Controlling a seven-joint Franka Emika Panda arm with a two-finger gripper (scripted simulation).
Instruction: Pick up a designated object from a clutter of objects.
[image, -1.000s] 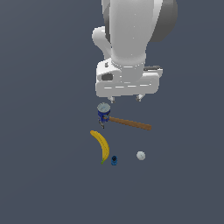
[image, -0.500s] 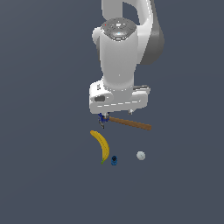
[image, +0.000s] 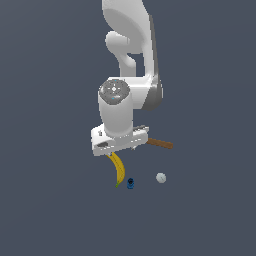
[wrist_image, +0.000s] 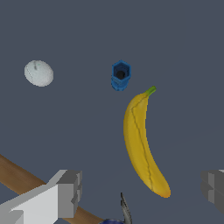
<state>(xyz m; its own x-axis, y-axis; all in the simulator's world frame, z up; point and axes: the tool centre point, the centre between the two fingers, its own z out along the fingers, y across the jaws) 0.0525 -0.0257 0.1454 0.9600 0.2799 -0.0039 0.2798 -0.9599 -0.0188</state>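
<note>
The yellow banana (image: 119, 170) lies on the dark floor, its greenish stem tip pointing toward the small blue object. In the wrist view the banana (wrist_image: 142, 142) lies lengthwise between my fingers, its blunt end nearest them. My gripper (image: 113, 153) hangs low over the banana's far end, apart from it, its fingertips mostly hidden under the hand in the exterior view. In the wrist view the gripper (wrist_image: 142, 189) is open wide and empty, with one finger (wrist_image: 69, 193) on each side of the banana's end.
The hammer's brown handle (image: 160, 144) sticks out from behind the hand to the exterior view's right; its head is hidden there, and the handle (wrist_image: 17, 179) shows in the wrist view. A white ball (image: 160, 177) (wrist_image: 39, 73) and a small blue object (image: 130, 183) (wrist_image: 120, 75) lie near the banana's stem.
The arm has come down and shifted toward the banana. The hand now covers the blue can, the hammer's metal head and the banana's far end.
</note>
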